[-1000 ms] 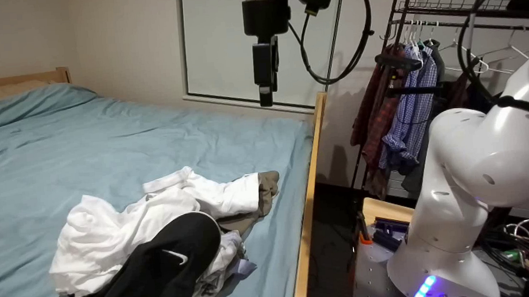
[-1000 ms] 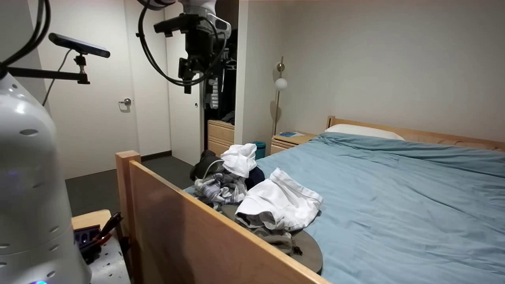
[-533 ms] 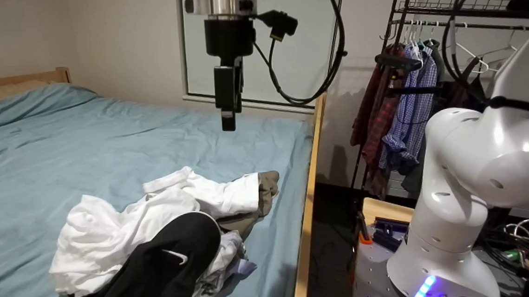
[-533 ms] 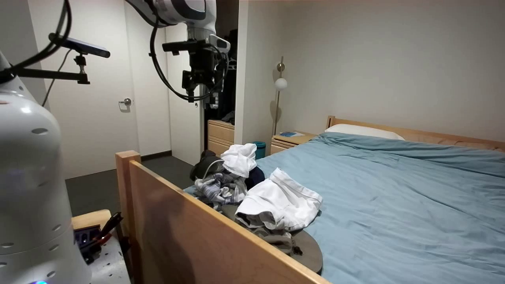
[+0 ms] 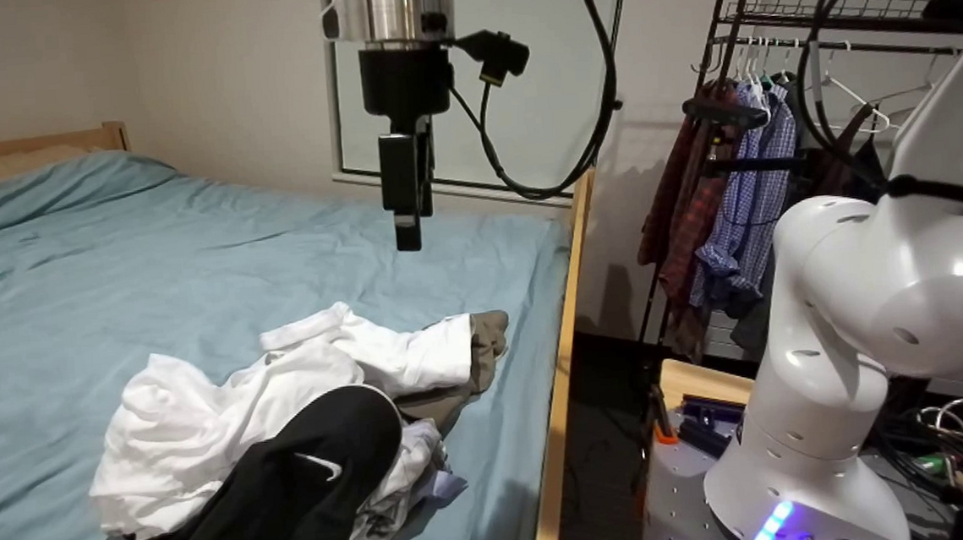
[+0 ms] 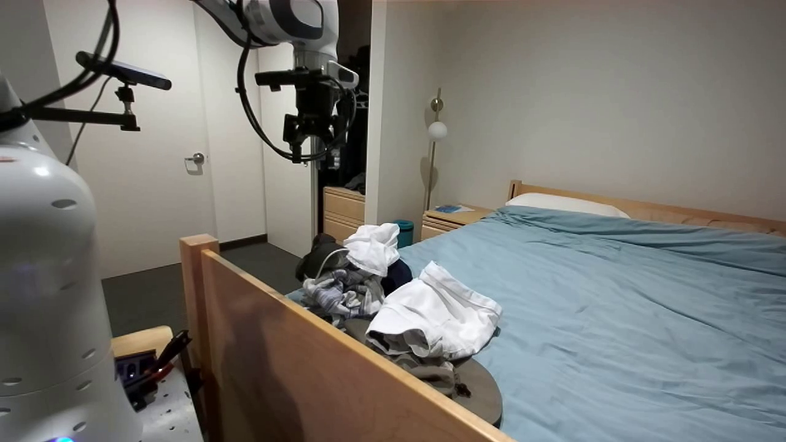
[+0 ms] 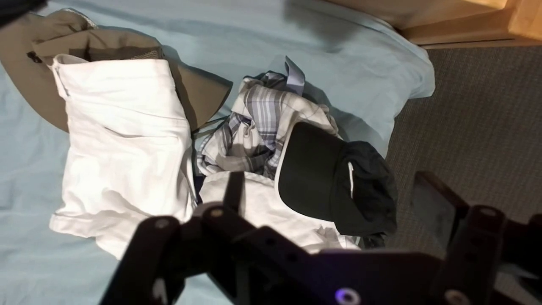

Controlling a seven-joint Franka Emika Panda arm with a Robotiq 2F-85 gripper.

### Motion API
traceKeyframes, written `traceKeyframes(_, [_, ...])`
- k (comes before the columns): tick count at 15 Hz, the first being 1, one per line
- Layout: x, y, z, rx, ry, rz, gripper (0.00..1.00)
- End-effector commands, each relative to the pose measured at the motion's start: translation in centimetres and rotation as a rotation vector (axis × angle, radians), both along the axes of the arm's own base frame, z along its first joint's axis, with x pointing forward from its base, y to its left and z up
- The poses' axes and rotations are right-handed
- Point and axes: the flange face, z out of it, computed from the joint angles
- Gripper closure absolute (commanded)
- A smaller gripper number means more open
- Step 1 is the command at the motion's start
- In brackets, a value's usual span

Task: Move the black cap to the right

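Observation:
The black cap (image 5: 294, 495) with a white swoosh lies on a pile of clothes near the bed's corner. It shows in both exterior views (image 6: 319, 261), partly hidden by white cloth in one of them. In the wrist view the cap (image 7: 311, 173) has its brim to the left and its crown at the bed's edge, with dark floor beyond. My gripper (image 5: 416, 224) is in the air well above the pile, pointing down, touching nothing. In the wrist view the gripper (image 7: 332, 186) is open and empty, its fingers far apart on either side of the cap's outline.
White shorts (image 7: 123, 140) lie on an olive hat (image 7: 203, 93) beside the cap. A plaid cloth (image 7: 266, 110) and white cloth (image 7: 262, 207) lie under the brim. A wooden bed board (image 6: 344, 356) runs along the bed (image 6: 583, 319). A clothes rack (image 5: 737, 40) stands behind.
My gripper has come down and moved left in an exterior view, slowing over the last half second. It has stayed open. The cap and clothes have not moved.

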Motion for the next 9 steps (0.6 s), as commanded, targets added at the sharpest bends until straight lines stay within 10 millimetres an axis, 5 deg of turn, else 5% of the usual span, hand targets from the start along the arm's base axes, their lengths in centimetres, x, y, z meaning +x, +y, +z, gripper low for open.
traceKeyframes(1, [1.3, 0.2, -1.0, 0.026, 0.018, 0.008, 0.0])
traceKeyframes(9, [5.1, -0.4, -9.5, 0.11, 0.032, -0.045, 0.0])
